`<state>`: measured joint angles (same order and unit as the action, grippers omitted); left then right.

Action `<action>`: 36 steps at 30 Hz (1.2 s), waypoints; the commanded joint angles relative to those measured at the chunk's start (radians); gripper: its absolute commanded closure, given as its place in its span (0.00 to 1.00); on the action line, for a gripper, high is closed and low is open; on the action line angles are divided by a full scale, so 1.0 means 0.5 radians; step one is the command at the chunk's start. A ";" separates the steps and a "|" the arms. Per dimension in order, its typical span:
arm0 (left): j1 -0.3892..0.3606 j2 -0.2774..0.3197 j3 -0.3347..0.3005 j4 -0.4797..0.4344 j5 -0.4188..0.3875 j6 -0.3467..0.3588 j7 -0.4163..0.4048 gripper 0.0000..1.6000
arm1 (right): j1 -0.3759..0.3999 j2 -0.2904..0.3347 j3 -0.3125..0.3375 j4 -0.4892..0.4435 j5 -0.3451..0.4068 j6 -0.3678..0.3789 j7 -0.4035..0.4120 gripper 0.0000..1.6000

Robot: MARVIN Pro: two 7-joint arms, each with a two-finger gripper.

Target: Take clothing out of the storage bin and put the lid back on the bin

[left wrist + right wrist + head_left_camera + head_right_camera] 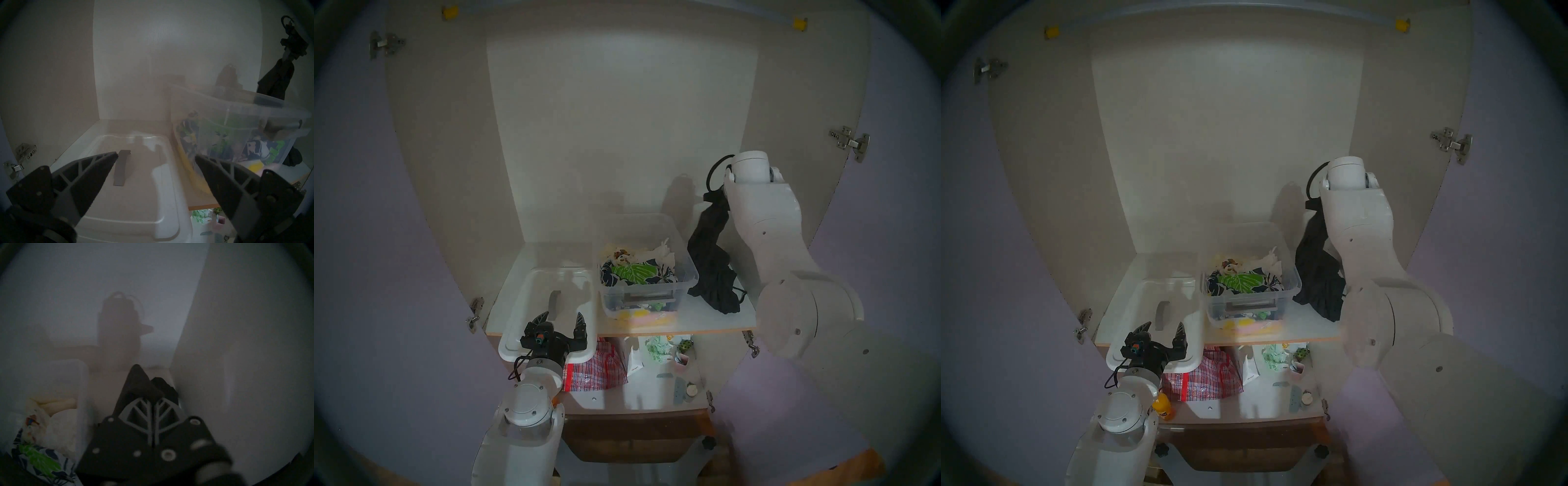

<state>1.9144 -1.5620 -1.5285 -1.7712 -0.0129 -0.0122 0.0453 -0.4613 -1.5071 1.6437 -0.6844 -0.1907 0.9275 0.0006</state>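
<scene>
I've got the right gripper (153, 405) pinched fully shut on the top of the black clothing (714, 264), held high so the fabric hangs clear of the storage bin (685, 261); its lower end bunches on the shelf (738, 322) just right of the bin, drawstring loop trailing there; from the head view I think nothing is draped over the bin's rim, but the arm hides part of it. Left gripper (156, 171) parked with jaws wide apart, holding nothing, hovering over the near end of the lid (531, 295); reads to me as staged for the grey strap handle (121, 167) once the garment is down. Lid lies flat left of the bin, its front edge overhanging the shelf lip; careful there, a push could tip it off. The bin keeps the navy leaf-print cloth (633, 273) inside, top open. Room: free shelf right of the bin is narrow, cupboard side wall (237, 344) close to the right jaws; little margin to swing further right; above is open.
</scene>
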 commanded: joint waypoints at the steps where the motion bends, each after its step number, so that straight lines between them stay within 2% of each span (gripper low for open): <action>1: -0.015 0.003 0.003 -0.058 -0.006 -0.011 -0.012 0.00 | 0.089 0.065 -0.105 0.259 -0.015 -0.154 0.162 1.00; 2: -0.015 0.003 0.004 -0.058 -0.006 -0.011 -0.012 0.00 | 0.093 0.073 -0.127 0.337 -0.018 -0.192 0.180 1.00; 3: -0.016 0.003 0.004 -0.058 -0.006 -0.011 -0.012 0.00 | 0.094 0.060 -0.180 0.448 -0.074 -0.337 0.071 1.00; 4: -0.016 0.003 0.004 -0.058 -0.006 -0.011 -0.012 0.00 | 0.094 0.060 -0.180 0.448 -0.074 -0.337 0.071 1.00; 5: -0.016 0.003 0.004 -0.057 -0.006 -0.011 -0.011 0.00 | 0.120 0.065 -0.173 0.578 -0.069 -0.386 0.096 1.00; 6: -0.016 0.003 0.004 -0.057 -0.005 -0.012 -0.011 0.00 | 0.114 0.065 -0.174 0.617 -0.075 -0.416 0.078 1.00; 7: -0.017 0.003 0.004 -0.056 -0.005 -0.012 -0.010 0.00 | 0.087 0.061 -0.192 0.604 -0.092 -0.428 0.015 1.00; 9: -0.018 0.003 0.004 -0.053 -0.004 -0.013 -0.009 0.00 | 0.117 0.061 -0.189 0.742 -0.108 -0.572 -0.071 1.00; 16: -0.024 0.001 0.005 -0.042 -0.002 -0.014 -0.003 0.00 | 0.209 0.089 -0.217 0.959 -0.111 -0.644 -0.064 1.00; 17: -0.024 0.002 0.005 -0.041 -0.002 -0.014 -0.002 0.00 | 0.221 0.084 -0.224 0.969 -0.112 -0.662 -0.041 0.74; 18: -0.024 0.002 0.005 -0.041 -0.002 -0.014 -0.002 0.00 | 0.229 0.080 -0.228 0.969 -0.113 -0.671 -0.025 0.00; 22: -0.023 0.003 0.006 -0.043 -0.003 -0.015 -0.001 0.00 | 0.264 0.072 -0.205 0.946 -0.078 -0.750 0.073 0.00; 26: -0.067 0.093 0.012 -0.003 0.105 -0.022 0.007 0.00 | 0.254 0.091 -0.211 0.935 -0.082 -0.820 0.158 0.00; 29: -0.110 0.141 -0.005 0.029 0.089 0.002 -0.014 0.00 | 0.252 0.097 -0.216 0.935 -0.083 -0.846 0.187 0.00; 32: -0.179 0.227 -0.010 0.114 0.115 -0.013 -0.037 0.00 | 0.253 0.102 -0.220 0.940 -0.084 -0.866 0.208 0.00; 34: -0.231 0.260 -0.009 0.189 0.115 -0.093 -0.012 0.00 | 0.255 0.104 -0.222 0.945 -0.085 -0.877 0.218 0.00; 35: -0.290 0.313 0.002 0.269 0.101 -0.119 -0.047 0.00 | 0.258 0.107 -0.224 0.952 -0.085 -0.889 0.227 0.00; 36: -0.327 0.339 0.015 0.313 0.097 -0.095 -0.063 0.00 | 0.259 0.107 -0.224 0.955 -0.086 -0.894 0.230 0.00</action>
<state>1.7997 -1.4146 -1.5287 -1.6464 0.0337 -0.0362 0.0421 -0.3705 -1.4574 1.5331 -0.1879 -0.2341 0.5213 0.1001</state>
